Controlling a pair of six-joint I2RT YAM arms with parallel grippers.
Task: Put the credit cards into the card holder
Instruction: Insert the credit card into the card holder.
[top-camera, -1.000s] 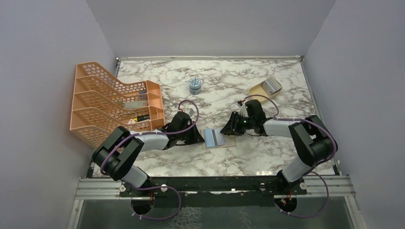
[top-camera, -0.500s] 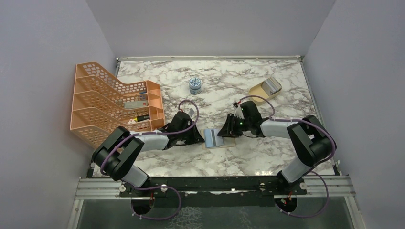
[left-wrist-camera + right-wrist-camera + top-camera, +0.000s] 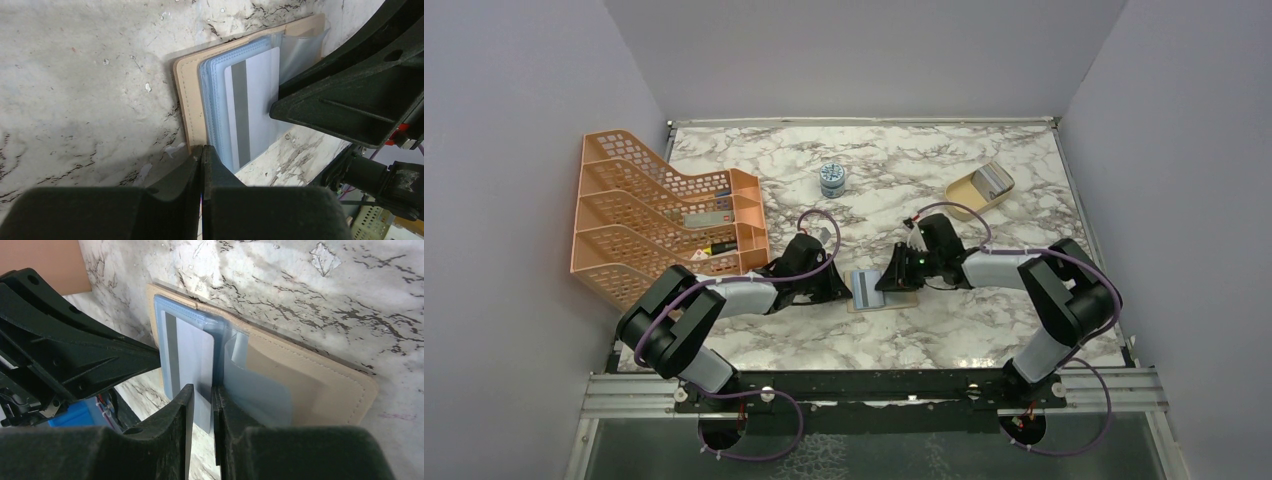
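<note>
The card holder [image 3: 894,298] lies open on the marble, tan outside [image 3: 310,375] with pale blue pockets [image 3: 212,95]. A pale credit card with a grey stripe [image 3: 252,100] sits partly in the left pockets; it also shows in the right wrist view [image 3: 192,357]. My right gripper [image 3: 888,279] is partly open at the card's right edge [image 3: 202,390]. My left gripper [image 3: 842,287] is shut on the holder's left edge, at the pocket sleeves [image 3: 202,149]. The two grippers face each other across the holder. A second silvery card [image 3: 994,179] lies in the beige dish.
An orange mesh file rack [image 3: 659,215] stands at the left. A small blue-and-white jar [image 3: 832,179] stands at the back middle. The beige rounded dish [image 3: 969,195] sits at the back right. Grey walls enclose the table.
My right gripper has moved left with the card, which now lies further over the holder's left pockets. The left arm has not moved.
</note>
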